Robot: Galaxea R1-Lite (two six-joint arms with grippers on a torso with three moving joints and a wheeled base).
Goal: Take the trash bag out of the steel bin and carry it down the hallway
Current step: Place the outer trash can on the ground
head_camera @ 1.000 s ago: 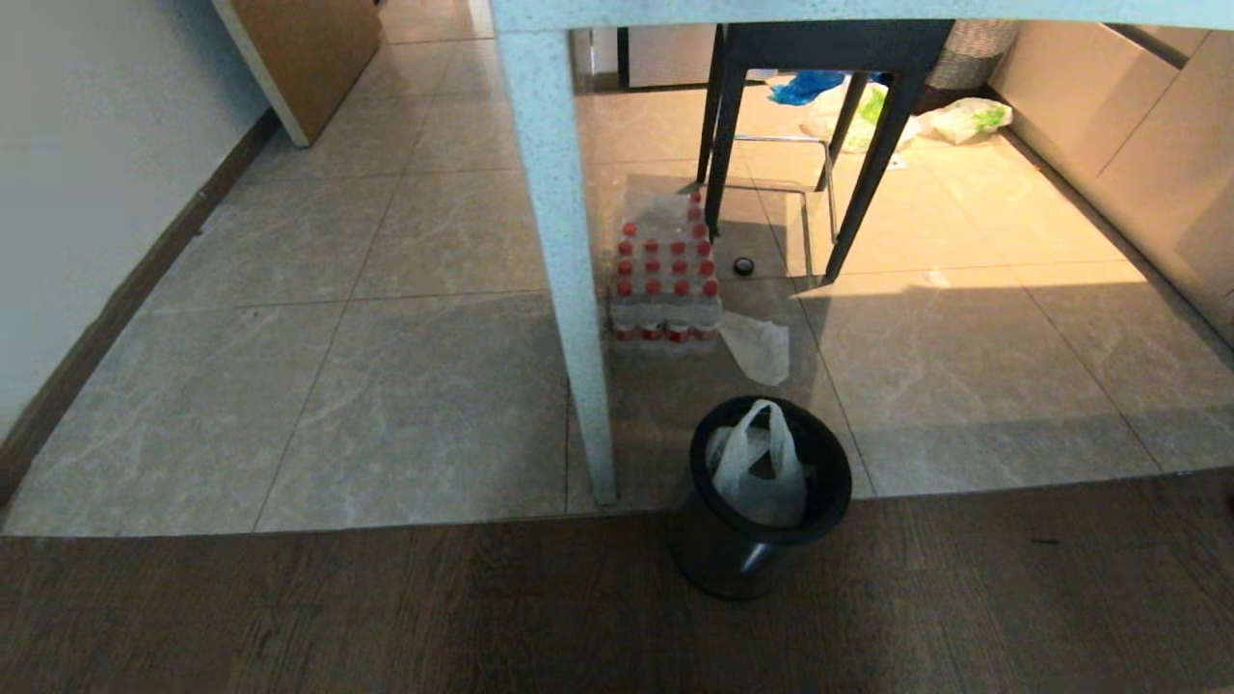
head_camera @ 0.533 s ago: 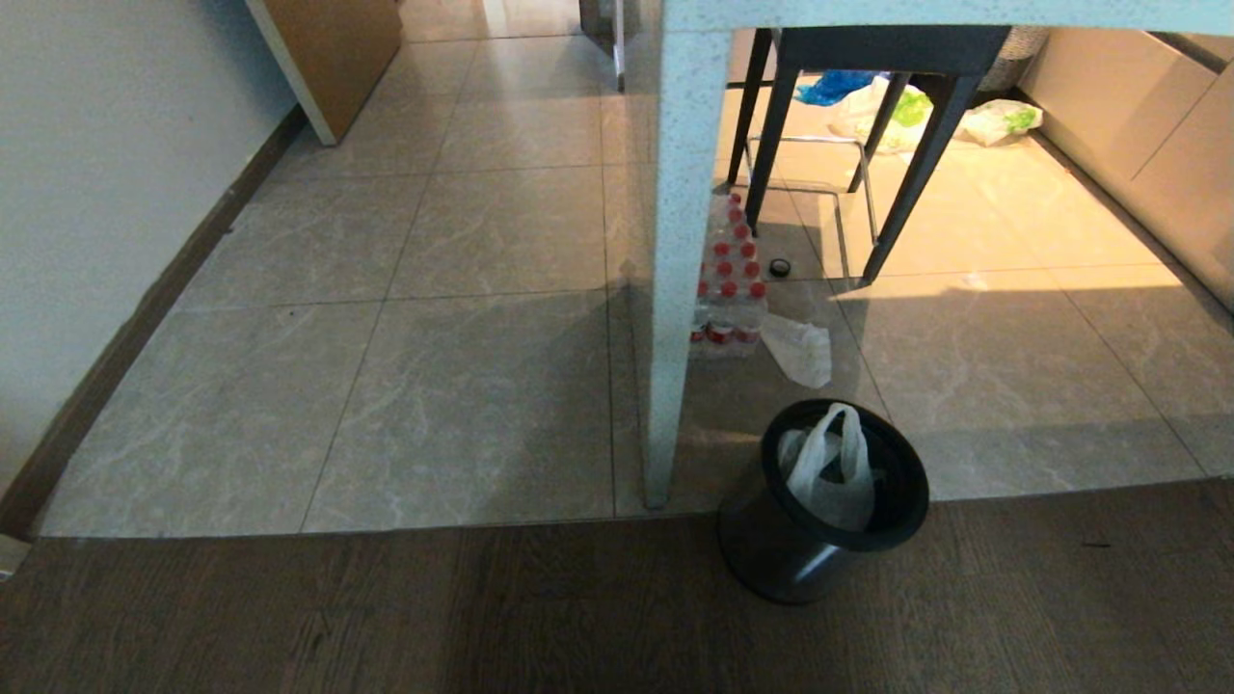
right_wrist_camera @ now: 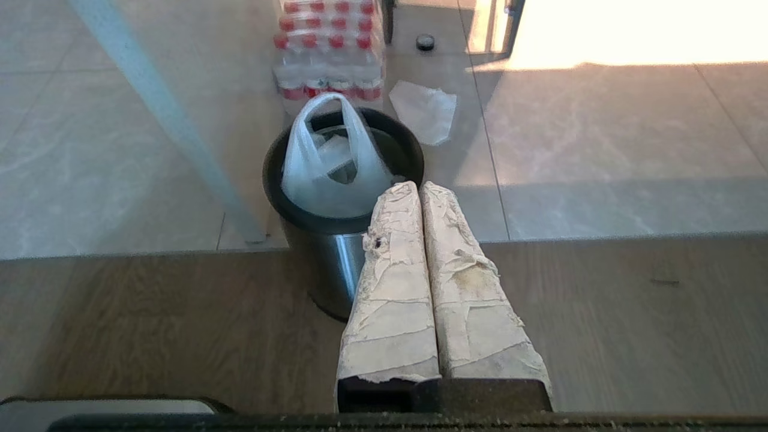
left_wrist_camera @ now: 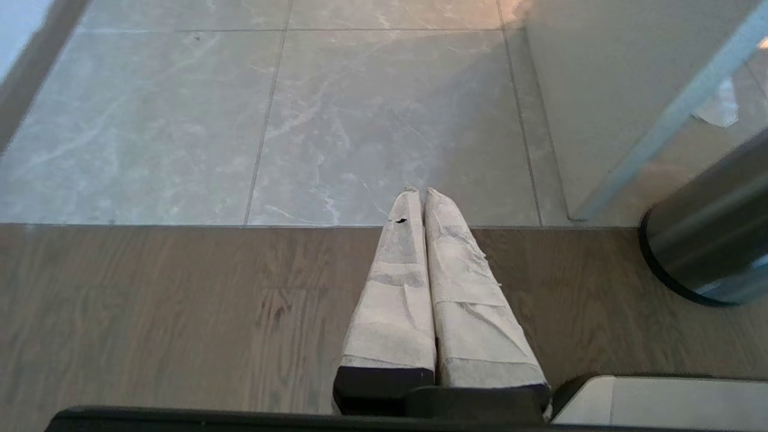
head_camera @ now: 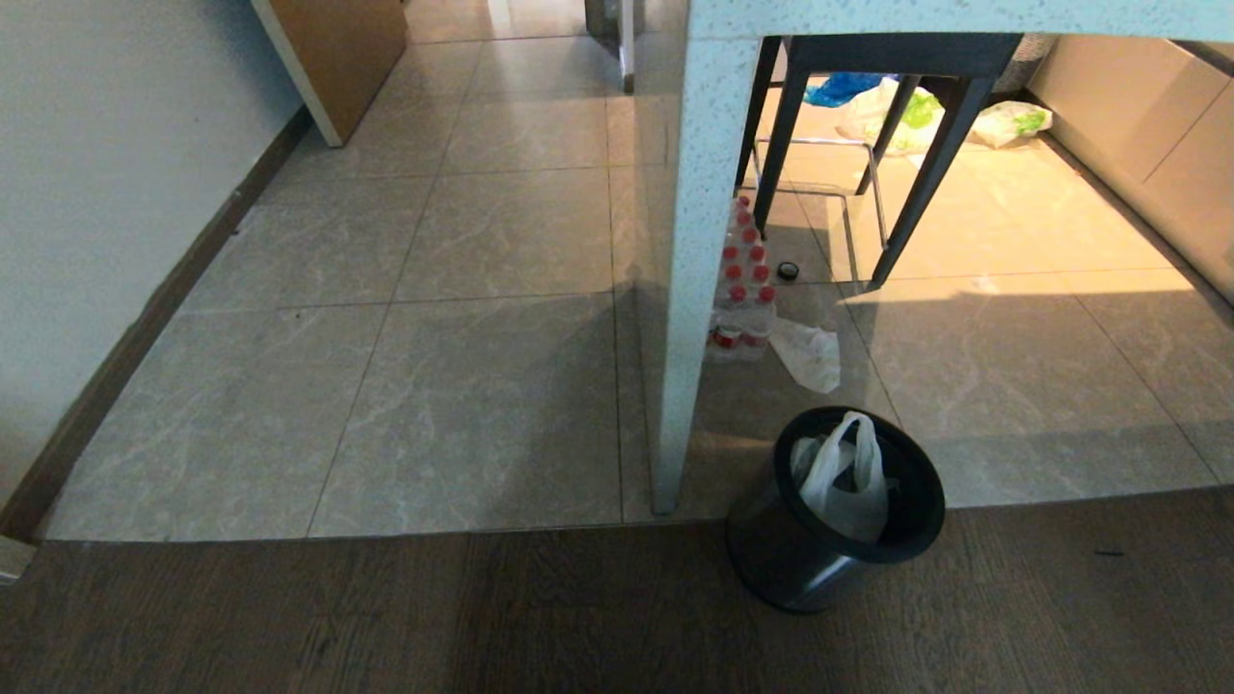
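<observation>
We see the steel bin [right_wrist_camera: 336,264] just past the right gripper [right_wrist_camera: 416,187]: shiny smooth metal with a matt black ring. The trash bag [right_wrist_camera: 333,174] inside is thin, crinkly plastic. Both grippers' fingers wear rough, wrinkled tape. Under them lies dull brown wood floor [left_wrist_camera: 150,300]; beyond, glossy tiles [left_wrist_camera: 360,108].

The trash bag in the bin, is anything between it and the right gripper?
Nothing visible. The trash bag stands open-topped in the bin, its handle loop up, and the shut right gripper sits just short of the rim. The table leg stands off to one side.
</observation>
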